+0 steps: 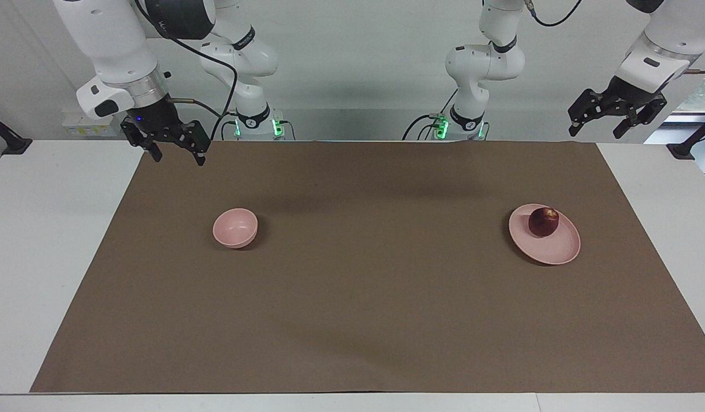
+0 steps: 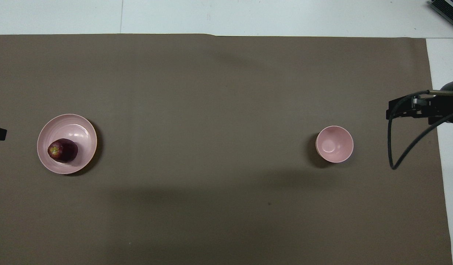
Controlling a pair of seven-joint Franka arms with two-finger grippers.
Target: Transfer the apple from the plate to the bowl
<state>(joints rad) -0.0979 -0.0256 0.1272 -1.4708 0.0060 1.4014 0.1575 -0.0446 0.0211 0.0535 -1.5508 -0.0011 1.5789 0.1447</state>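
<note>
Facing view shows my left gripper (image 1: 617, 119) raised at my own end of the table, fingers spread and empty, and my right gripper (image 1: 173, 147) likewise spread, waiting. Farther out, the apple (image 1: 543, 221) sits on the plate (image 1: 561, 249) toward my left arm's end, so that arm suits the pick. The bowl (image 1: 235, 228) stands empty, well apart, toward the right arm's end.

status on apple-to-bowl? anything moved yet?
Done: nothing. The apple sits on the plate at the left arm's end of the table; the bowl at the right arm's end holds nothing. In hand: nothing. The left gripper and right gripper are both open, raised, near the table's corners. Left: the whole job, grasp, carry and drop into the bowl.
</note>
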